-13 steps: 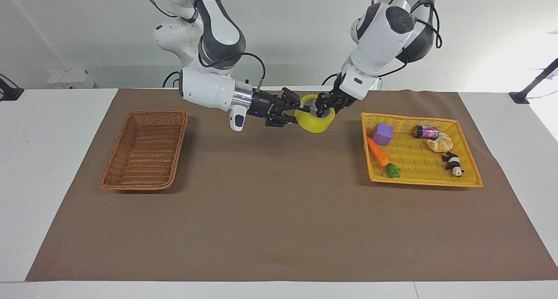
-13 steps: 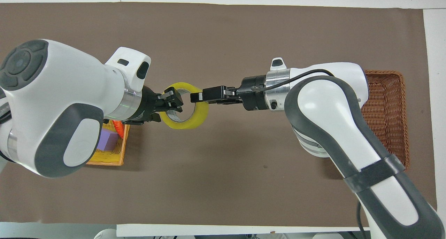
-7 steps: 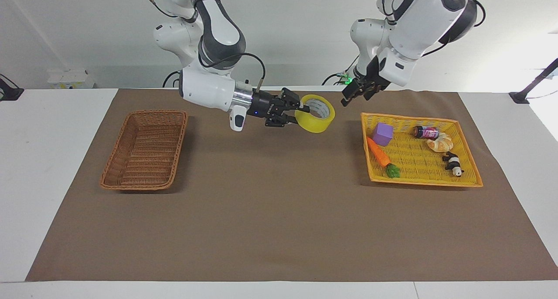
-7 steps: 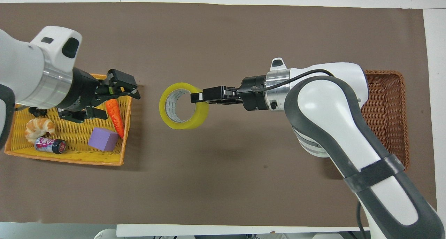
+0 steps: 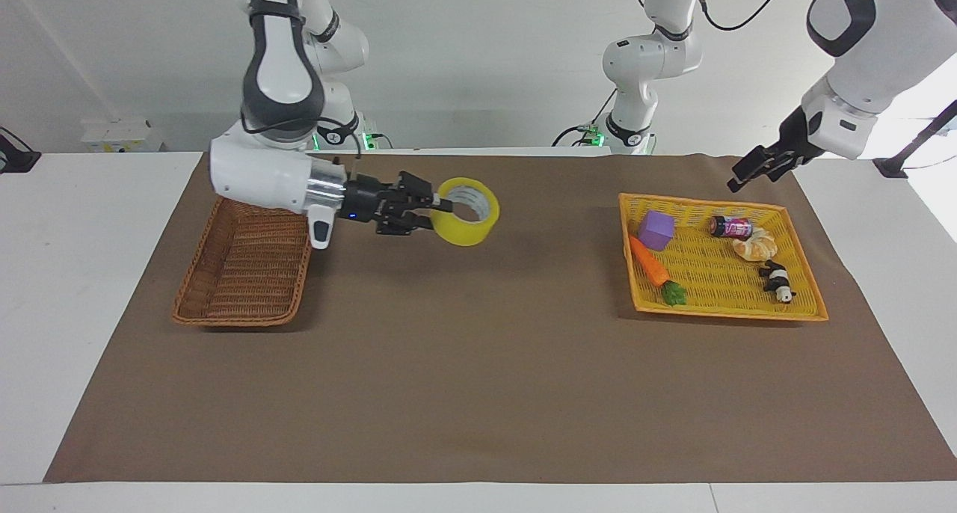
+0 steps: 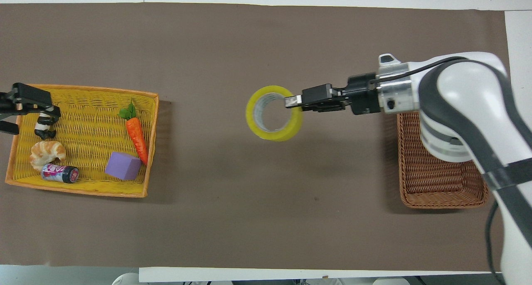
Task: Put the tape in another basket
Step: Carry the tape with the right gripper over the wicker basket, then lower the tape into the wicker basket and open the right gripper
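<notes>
The yellow tape (image 5: 467, 232) hangs in the air over the brown mat, held by its wall in my right gripper (image 5: 435, 212). That gripper is shut on it, one finger inside the core and one outside. In the overhead view the tape (image 6: 291, 129) and right gripper (image 6: 294, 101) are over the mat, between the two baskets and closer to the brown wicker basket (image 6: 440, 204). That basket (image 5: 247, 320) lies partly under the right arm's wrist. My left gripper (image 5: 750, 172) is raised, open and empty, over the yellow tray's outer edge (image 6: 25, 115).
The yellow-orange woven tray (image 5: 729, 315) lies toward the left arm's end. It holds a carrot (image 5: 649, 262), a purple cube (image 5: 656, 229), a can (image 5: 730, 226), a croissant (image 5: 755, 245) and a panda toy (image 5: 777, 281).
The left gripper has let go of the tape and drawn back over the yellow tray's outer edge. The right gripper has carried the tape toward the brown wicker basket.
</notes>
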`<state>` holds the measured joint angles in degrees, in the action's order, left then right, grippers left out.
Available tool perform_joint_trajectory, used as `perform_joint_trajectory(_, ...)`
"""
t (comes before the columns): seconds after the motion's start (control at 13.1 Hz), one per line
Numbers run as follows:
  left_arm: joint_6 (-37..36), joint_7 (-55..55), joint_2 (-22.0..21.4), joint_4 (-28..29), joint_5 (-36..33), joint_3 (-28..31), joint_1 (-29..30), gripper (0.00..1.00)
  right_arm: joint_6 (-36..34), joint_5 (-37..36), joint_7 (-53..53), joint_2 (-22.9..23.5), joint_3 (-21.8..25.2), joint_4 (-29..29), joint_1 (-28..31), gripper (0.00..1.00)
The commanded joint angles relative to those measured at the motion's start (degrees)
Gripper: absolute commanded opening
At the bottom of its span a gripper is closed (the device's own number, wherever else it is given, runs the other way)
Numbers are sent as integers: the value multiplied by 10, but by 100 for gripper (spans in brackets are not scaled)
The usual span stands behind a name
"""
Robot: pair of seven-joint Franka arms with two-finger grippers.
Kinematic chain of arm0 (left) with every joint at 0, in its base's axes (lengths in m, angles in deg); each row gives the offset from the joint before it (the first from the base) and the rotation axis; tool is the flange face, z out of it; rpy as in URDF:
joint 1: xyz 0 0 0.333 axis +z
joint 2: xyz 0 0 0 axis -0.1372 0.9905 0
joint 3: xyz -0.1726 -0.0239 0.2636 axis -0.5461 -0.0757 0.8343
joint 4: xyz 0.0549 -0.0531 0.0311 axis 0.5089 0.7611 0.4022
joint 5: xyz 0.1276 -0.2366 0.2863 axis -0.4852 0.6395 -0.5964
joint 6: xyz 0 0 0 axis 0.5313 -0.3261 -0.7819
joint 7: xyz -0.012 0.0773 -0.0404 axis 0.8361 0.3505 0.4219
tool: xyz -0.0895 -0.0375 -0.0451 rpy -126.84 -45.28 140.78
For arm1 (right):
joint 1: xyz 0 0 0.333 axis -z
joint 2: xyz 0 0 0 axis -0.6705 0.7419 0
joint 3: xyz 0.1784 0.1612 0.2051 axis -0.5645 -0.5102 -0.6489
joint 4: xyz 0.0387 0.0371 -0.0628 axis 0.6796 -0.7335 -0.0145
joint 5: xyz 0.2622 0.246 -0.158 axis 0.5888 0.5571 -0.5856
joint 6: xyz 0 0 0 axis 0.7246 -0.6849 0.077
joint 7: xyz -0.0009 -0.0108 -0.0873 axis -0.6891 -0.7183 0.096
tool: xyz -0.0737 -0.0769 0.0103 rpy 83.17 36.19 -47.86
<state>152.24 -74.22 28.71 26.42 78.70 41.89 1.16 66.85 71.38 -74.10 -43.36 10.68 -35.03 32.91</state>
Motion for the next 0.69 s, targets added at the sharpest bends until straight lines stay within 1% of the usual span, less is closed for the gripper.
perform_joint_trajectory(0.0, -9, -24, -12, 6, -15, -8, 46, 100, -110, -100, -49, -17, -5, -4, 152, 0)
perform_joint_trajectory(0.15, -8, -24, -11, 5, -16, -8, 55, 100, -137, -173, -116, -7, -6, -4, 255, 0)
perform_joint_trajectory(0.31, -6, -24, -12, 8, -17, -8, 55, 100, -155, -201, -143, 9, -6, -4, 315, 0)
perform_joint_trajectory(0.46, -11, -24, -13, 8, -17, -8, 57, 100, -153, -204, -164, 62, -6, 7, 348, 0)
perform_joint_trajectory(0.54, -11, -24, -13, 8, -17, -8, 56, 100, -145, -201, -188, 84, -6, 9, 349, 0)
perform_joint_trajectory(0.61, -10, -24, -13, 9, -17, -8, 53, 100, -127, -202, -198, 83, -6, 3, 344, 0)
